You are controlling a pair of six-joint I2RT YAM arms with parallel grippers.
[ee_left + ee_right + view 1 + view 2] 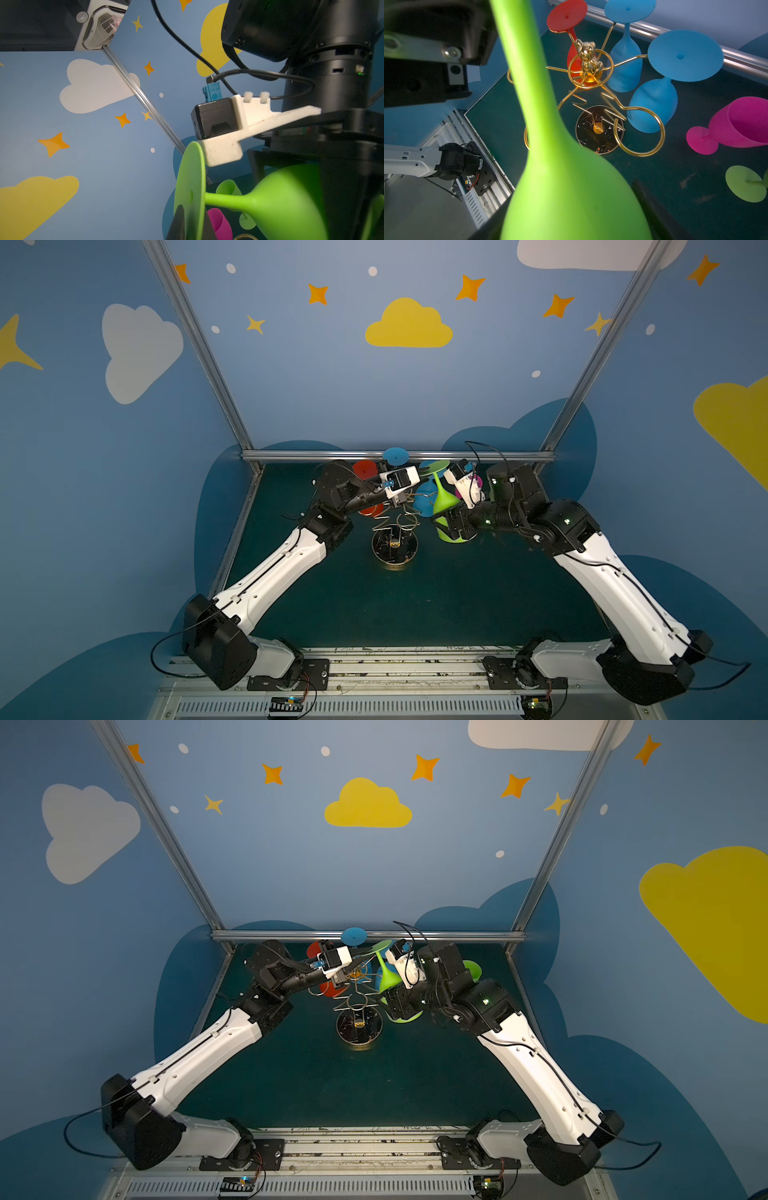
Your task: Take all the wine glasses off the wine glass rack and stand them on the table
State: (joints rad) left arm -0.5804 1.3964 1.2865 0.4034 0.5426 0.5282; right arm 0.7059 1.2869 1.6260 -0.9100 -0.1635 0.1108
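The gold wine glass rack (395, 547) (359, 1027) (599, 129) stands mid-table, topped by a small gold bear. A green wine glass (442, 499) (386, 977) (280, 203) (560, 166) hangs tilted just right of the rack, its foot toward the back wall. My left gripper (426, 475) (368, 952) (192, 224) is shut on the rim of its flat foot. My right gripper (451, 526) (401, 1002) (571, 218) is shut around its bowl, one dark finger (652, 207) on each side. I cannot tell whether the stem still touches a rack loop.
A red glass (566, 14) (365, 470) and two blue glasses (625, 58) (654, 104) hang upside down on the rack. On the table behind my right arm lie a pink glass (741, 124) (220, 224) and another green glass (745, 182) (471, 969). An aluminium rail (316, 455) edges the back.
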